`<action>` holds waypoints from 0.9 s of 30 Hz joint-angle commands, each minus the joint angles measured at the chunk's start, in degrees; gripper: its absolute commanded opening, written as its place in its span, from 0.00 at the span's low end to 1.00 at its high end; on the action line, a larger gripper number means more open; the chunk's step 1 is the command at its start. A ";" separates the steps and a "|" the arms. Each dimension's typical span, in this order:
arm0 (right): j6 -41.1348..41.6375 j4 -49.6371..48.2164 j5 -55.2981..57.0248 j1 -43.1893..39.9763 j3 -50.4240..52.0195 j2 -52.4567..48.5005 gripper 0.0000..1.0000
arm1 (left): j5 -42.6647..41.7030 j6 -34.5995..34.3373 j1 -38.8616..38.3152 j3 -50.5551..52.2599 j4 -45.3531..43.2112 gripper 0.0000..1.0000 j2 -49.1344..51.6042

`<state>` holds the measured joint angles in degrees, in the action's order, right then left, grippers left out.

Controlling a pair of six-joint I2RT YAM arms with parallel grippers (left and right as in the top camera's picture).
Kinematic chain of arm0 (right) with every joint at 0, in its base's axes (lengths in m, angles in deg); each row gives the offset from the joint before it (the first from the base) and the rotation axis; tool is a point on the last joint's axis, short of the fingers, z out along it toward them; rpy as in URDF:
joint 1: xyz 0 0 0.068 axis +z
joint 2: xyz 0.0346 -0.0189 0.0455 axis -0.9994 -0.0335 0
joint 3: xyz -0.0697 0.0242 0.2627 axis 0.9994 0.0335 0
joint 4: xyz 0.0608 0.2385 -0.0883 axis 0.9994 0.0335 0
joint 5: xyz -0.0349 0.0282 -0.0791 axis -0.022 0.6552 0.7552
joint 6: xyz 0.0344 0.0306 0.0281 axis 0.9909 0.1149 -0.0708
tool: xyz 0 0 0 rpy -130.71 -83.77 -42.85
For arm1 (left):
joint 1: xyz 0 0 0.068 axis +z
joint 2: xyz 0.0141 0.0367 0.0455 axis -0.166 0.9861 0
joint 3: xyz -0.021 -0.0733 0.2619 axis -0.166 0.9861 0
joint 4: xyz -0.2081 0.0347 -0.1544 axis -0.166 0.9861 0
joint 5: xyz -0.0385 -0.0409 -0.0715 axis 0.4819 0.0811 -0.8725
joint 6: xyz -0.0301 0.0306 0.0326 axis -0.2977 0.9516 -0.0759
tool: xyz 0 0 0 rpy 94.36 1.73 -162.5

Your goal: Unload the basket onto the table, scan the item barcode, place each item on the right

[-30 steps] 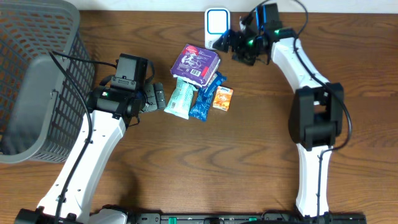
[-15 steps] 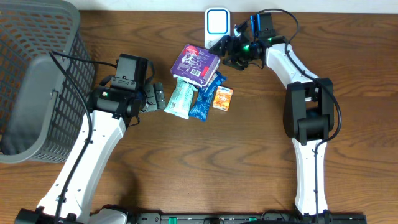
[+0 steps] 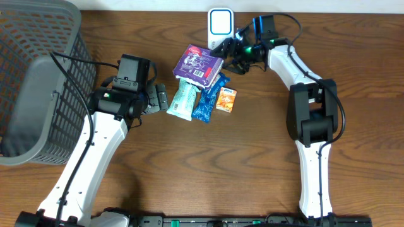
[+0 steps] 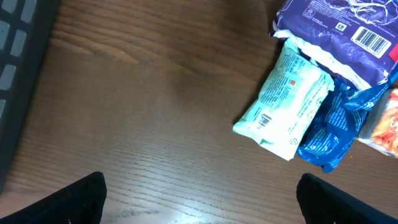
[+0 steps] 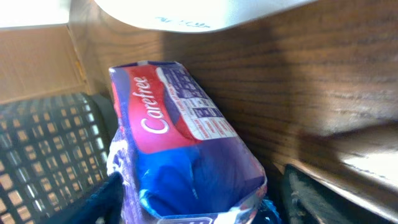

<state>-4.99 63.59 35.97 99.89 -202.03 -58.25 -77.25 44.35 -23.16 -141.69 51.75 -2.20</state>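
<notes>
Four packaged items, one scanner, one basket and two end effectors on one bench [image 3: 252, 164].
One purple pack [image 3: 199, 63]; just below it one mint-green packet [image 3: 184, 101], one blue pouch [image 3: 208, 101] and one small orange carton [image 3: 226, 99]; one white scanner [image 3: 219, 23] just above-right of it; one grey mesh basket [image 3: 31, 82] well to its left; left end effector [image 3: 161, 99] lower-left of it, right end effector [image 3: 228, 50] at its right edge.

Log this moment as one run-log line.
left gripper: open, empty | right gripper: open, straddling purple Carefree pack | white scanner: scan not done
</notes>
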 commanded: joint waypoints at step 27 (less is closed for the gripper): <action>-16.55 -2.69 17.22 2.62 0.48 18.64 0.01 | 0.74 -0.74 0.15 -0.44 0.20 0.98 0.26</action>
<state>-14.13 61.30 46.63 101.92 -200.65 -48.17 -77.25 44.37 -23.16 -141.69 51.75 -2.20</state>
